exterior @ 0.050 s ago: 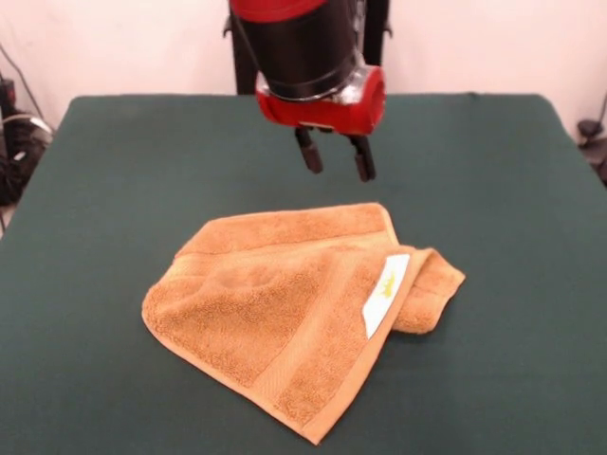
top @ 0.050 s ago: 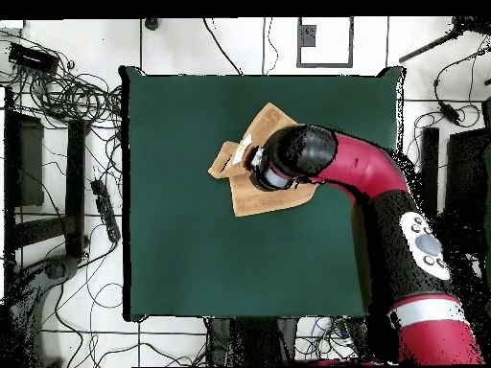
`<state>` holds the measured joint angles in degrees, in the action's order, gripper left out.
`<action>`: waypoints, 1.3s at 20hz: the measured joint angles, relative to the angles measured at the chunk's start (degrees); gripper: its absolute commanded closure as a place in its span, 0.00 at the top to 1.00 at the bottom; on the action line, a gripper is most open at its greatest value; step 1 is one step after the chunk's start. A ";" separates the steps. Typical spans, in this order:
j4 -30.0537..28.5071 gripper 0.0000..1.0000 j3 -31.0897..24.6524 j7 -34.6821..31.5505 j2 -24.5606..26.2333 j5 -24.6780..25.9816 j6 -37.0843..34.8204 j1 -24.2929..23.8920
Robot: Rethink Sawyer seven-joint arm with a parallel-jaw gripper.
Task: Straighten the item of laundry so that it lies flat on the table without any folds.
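The item of laundry point(exterior @ 0.050 s ago: 294, 308), an orange-tan terry towel, lies folded over itself on the dark green table point(exterior @ 0.050 s ago: 114, 190). One corner is turned over and shows a small white tag point(exterior @ 0.050 s ago: 386, 294); a lump of cloth bunches at its right side. My gripper point(exterior @ 0.050 s ago: 334, 159) hangs open above the towel's far edge, holding nothing, its two black fingers point(exterior @ 0.050 s ago: 308, 152) apart and clear of the cloth. In the overhead view the arm's red and black wrist point(top @ 0.050 s ago: 288, 158) covers much of the towel point(top @ 0.050 s ago: 267, 123), and the gripper itself is hidden beneath it.
Green table surface point(top @ 0.050 s ago: 192, 240) surrounds the towel on all sides. Cables and dark equipment point(top @ 0.050 s ago: 58, 86) lie on the floor beyond the table's edges. The arm point(top @ 0.050 s ago: 403, 220) reaches in across one side of the table.
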<state>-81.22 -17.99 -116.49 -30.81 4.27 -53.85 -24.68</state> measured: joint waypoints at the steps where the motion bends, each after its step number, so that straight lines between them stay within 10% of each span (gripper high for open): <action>1: 0.52 1.00 0.00 0.00 0.35 0.00 0.00 0.70; 26: 14.08 1.00 0.29 0.00 14.00 11.12 -0.01 2.24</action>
<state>-67.14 -17.71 -116.49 -16.82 15.39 -53.86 -22.44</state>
